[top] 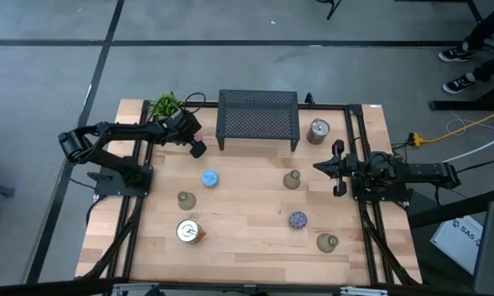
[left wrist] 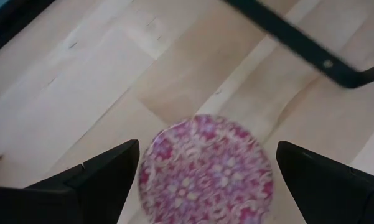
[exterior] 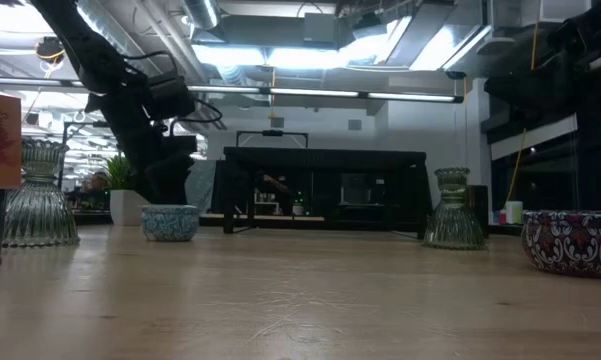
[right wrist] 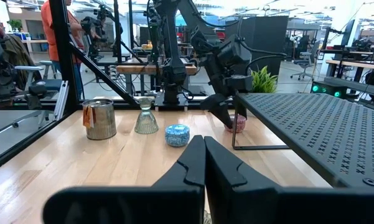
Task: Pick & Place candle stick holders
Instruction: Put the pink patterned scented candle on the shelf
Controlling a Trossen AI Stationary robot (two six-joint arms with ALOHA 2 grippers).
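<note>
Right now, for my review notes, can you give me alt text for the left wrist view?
Seen from above, a pink patterned candle stick holder sits on the light wooden table between the left gripper's two open dark fingers, which flank it without touching. A black leg of the wire rack crosses behind.

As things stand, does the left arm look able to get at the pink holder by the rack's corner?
Probably yes. The left gripper hangs right over the pink holder, fingers open on either side. The rack leg stands close by but off to the side, seemingly not blocking the way.
</note>
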